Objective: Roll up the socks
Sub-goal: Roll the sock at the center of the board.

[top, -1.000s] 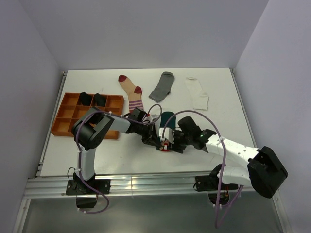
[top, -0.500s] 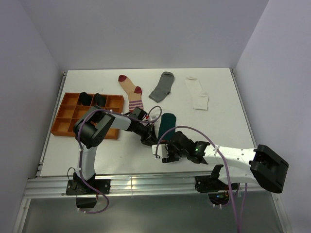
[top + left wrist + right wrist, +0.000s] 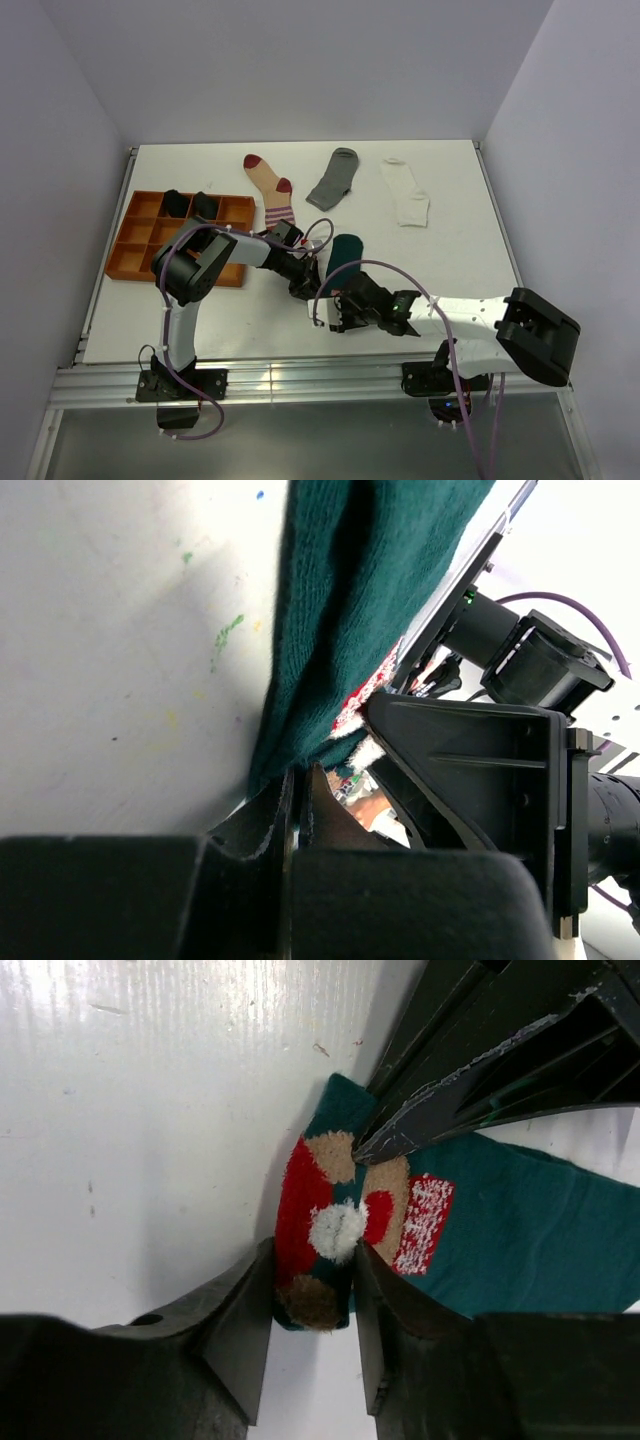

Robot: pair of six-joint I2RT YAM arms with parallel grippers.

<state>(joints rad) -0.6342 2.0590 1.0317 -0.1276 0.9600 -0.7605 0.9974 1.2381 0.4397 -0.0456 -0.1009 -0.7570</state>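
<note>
The dark teal sock (image 3: 346,253) lies mid-table, its near end folded into a small roll showing the Christmas figure (image 3: 338,1228). My left gripper (image 3: 298,772) is shut on the sock's edge beside that roll; its black fingers (image 3: 440,1110) show in the right wrist view. My right gripper (image 3: 312,1295) has both jaws pressed against the sides of the roll. From above, the left gripper (image 3: 303,283) and right gripper (image 3: 333,305) meet at the sock's near end. A beige red-striped sock (image 3: 270,190), a grey sock (image 3: 333,178) and a white sock (image 3: 405,190) lie flat at the back.
The orange compartment tray (image 3: 135,262) stands at the left, with two black socks (image 3: 190,204) in its far compartments. Walls close the table on three sides. Cables loop over both arms near the sock.
The right gripper swung left and nearer around the sock's near end, and its jaws narrowed onto the roll. The left gripper stayed shut on the sock, almost unmoved.
</note>
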